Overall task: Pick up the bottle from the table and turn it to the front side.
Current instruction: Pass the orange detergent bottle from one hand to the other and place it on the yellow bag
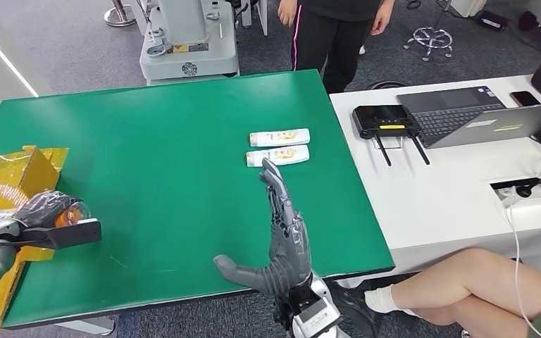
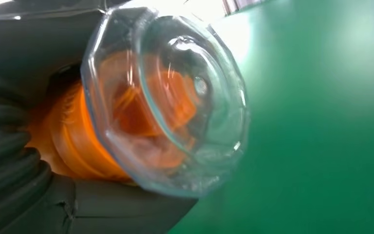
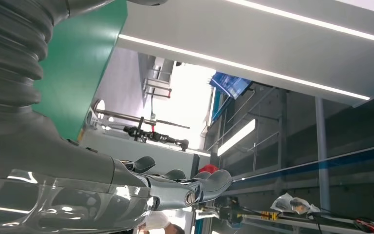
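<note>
Bottle [image 1: 278, 155] not picked up yet, lying flat on the green table [image 1: 148, 176] beside a second one [image 1: 280, 136].

Right hand [image 1: 278, 239] hovers high, well clear of the bottles, fingers straight and spread, holding nothing. Left hand [image 1: 42, 211] is off by the yellow box [image 1: 7, 176], gripping a clear orange-filled container [image 2: 165, 102]. Looks like the left hand is moving the container while the right hand waits.

Right robot hand [image 1: 282, 243] flat, fingers extended; left robot hand [image 1: 46, 211] curled closed
</note>
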